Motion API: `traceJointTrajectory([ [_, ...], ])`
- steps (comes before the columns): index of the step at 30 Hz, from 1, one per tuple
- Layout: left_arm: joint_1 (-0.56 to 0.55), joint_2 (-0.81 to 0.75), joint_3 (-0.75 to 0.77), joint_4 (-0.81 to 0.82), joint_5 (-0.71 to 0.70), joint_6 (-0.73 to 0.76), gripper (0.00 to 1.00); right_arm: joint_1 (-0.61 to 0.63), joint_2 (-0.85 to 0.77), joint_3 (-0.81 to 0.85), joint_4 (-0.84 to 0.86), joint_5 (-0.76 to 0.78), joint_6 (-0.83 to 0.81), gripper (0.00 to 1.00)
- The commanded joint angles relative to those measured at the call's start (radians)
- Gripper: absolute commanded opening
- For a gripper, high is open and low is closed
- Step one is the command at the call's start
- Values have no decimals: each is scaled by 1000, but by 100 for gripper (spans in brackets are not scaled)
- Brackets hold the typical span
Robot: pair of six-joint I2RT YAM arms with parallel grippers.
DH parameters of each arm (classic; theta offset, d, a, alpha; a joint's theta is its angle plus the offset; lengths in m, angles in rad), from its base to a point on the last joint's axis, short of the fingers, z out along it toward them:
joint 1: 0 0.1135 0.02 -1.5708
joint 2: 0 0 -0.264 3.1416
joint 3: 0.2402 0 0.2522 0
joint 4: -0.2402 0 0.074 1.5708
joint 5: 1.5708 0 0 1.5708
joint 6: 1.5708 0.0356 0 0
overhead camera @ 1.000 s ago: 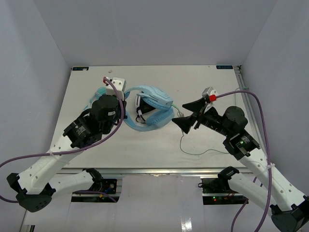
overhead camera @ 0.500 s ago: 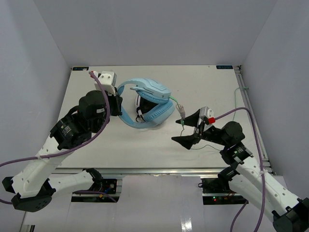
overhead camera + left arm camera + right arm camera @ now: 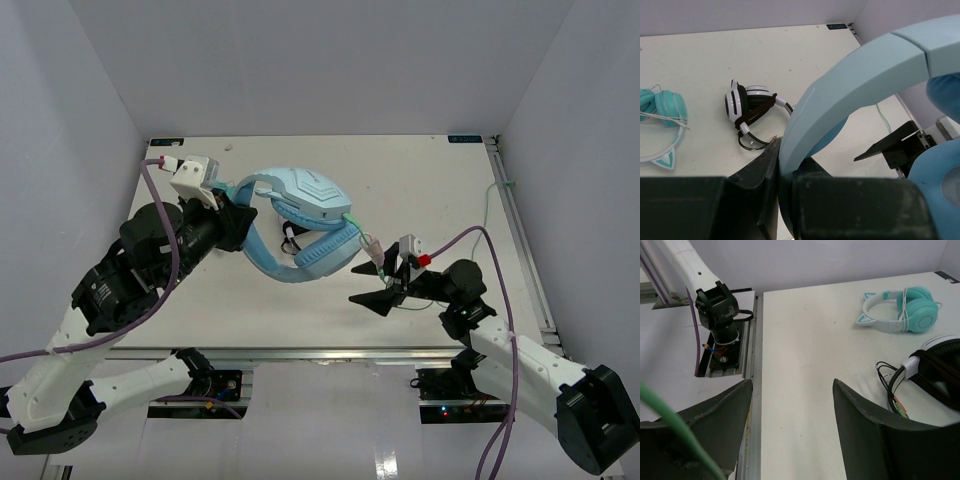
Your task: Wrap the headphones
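Note:
The light blue headphones [image 3: 305, 200] hang tilted above the table. My left gripper [image 3: 238, 215] is shut on their wide headband [image 3: 865, 75], with the band pinched between the jaws [image 3: 785, 160]. One padded ear cup [image 3: 937, 177] fills the right of the left wrist view. The thin pale green cable [image 3: 358, 228] runs from the upper cup down to my right gripper [image 3: 377, 284]. That gripper is open, well above the near middle of the table, and empty between its fingers [image 3: 792, 385]. The cable crosses in front of its left finger as a green blur [image 3: 675, 440].
The black-and-white headphones [image 3: 752, 112] lie on the table under the lifted pair and also show in the right wrist view [image 3: 940, 370]. The teal cat-ear headphones [image 3: 660, 117] lie further left, seen too in the right wrist view [image 3: 905, 307]. The table's near rail [image 3: 752, 340] is beside my right gripper.
My left gripper has raised the blue headphones and drawn them left and nearer. My right gripper has moved down toward the near edge, still open, with the green cable trailing to it.

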Motion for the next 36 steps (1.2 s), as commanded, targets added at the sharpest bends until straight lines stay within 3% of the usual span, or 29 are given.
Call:
traceJointTrajectory([
  [1, -2, -36, 13, 102, 34, -61, 0, 14, 37, -25, 194, -43, 30, 70],
  [9, -1, -50, -11, 128, 6, -61, 0, 62, 102, -72, 268, -23, 53, 57],
  [22, -2, -70, -7, 142, 17, -80, 0, 122, 202, -88, 313, -14, 34, 54],
  [24, -1, -72, -19, 155, 21, -82, 0, 133, 220, -89, 315, -8, 29, 45],
  [26, -1, -80, -37, 179, 42, -75, 0, 135, 236, -85, 315, -5, 27, 22],
  [27, -2, -84, -49, 202, 92, -68, 0, 136, 246, -83, 312, 11, 29, 11],
  [28, -2, -84, -52, 214, 147, -62, 0, 136, 251, -79, 294, 29, 23, 8],
  [36, -1, -11, 49, 99, 537, 10, 0, 135, 136, -12, 145, 252, -61, 8],
])
